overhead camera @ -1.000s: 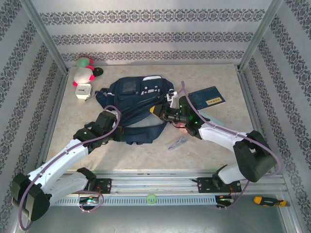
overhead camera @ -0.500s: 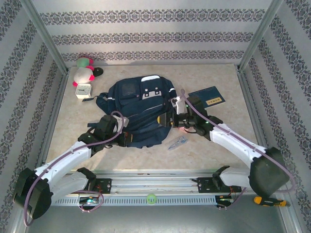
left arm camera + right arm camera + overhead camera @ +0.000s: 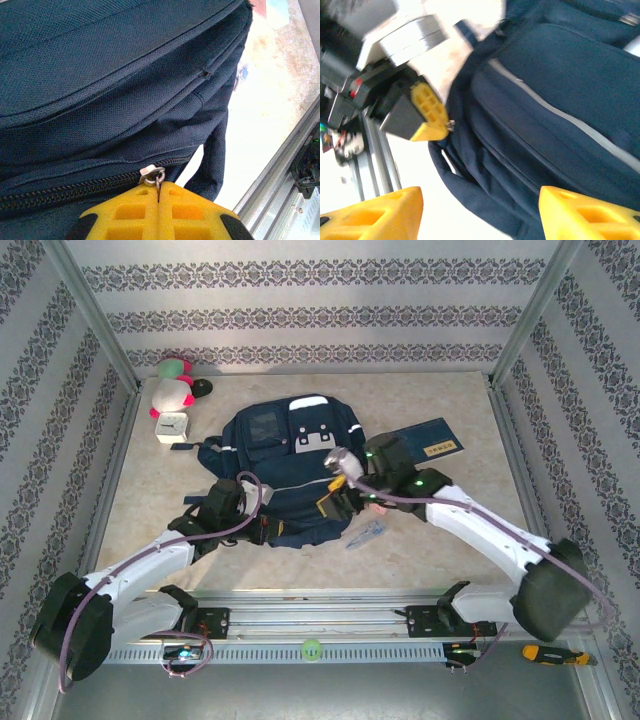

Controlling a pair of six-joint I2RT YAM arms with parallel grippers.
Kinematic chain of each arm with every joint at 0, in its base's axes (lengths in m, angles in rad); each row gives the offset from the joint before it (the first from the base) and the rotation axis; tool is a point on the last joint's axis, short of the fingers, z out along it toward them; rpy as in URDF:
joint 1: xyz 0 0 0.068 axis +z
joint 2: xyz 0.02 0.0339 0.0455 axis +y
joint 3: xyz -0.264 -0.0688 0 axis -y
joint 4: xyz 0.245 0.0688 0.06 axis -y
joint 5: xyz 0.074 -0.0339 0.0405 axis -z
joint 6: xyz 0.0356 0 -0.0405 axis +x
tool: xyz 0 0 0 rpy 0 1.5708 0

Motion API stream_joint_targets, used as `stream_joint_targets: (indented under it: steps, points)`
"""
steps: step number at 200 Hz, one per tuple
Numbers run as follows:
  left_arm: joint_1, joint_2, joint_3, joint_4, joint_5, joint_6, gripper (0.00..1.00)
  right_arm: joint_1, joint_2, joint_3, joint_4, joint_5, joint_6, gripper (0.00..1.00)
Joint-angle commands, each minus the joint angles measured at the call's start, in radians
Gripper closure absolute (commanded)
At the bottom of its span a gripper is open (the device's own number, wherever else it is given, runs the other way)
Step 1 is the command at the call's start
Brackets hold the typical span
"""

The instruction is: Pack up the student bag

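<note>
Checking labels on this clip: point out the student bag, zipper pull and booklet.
student bag (image 3: 285,468): top external view, front panel.
zipper pull (image 3: 152,173): left wrist view, metal tab.
booklet (image 3: 425,440): top external view, cover's middle.

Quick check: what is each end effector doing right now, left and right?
Left end effector: closed on the zipper pull of the student bag.
Right end effector: open, holding nothing.

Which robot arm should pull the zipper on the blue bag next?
Probably the left. The left gripper is shut on the zipper pull at the near edge of the bag, so it can simply pull. The right gripper is open over the bag, gripping nothing.
</note>
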Motion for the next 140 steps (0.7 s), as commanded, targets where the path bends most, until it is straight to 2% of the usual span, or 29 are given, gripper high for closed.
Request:
stream_joint_targets:
  steps: [1, 42, 100, 117, 129, 140]
  points:
    - [0.007, -0.028, -0.008, 0.08, 0.071, 0.009, 1.0, 0.059, 0.122, 0.08, 0.037, 0.002, -0.26, 0.37]
    - [0.006, -0.069, -0.024, 0.091, 0.072, 0.004, 1.0, 0.091, 0.317, 0.163, 0.043, -0.142, -0.384, 0.37]
    - [0.007, -0.07, -0.032, 0.121, 0.086, -0.054, 1.0, 0.113, 0.454, 0.183, 0.035, -0.131, -0.439, 0.42]
    - [0.007, -0.06, -0.033, 0.157, 0.096, -0.138, 1.0, 0.116, 0.471, 0.175, 0.036, -0.097, -0.464, 0.52]
    - [0.006, -0.057, -0.028, 0.154, 0.1, -0.192, 1.0, 0.115, 0.475, 0.164, 0.036, -0.048, -0.486, 0.64]
    - [0.007, -0.059, -0.009, 0.088, 0.085, -0.18, 1.0, 0.113, 0.468, 0.16, 0.023, -0.02, -0.514, 0.77]
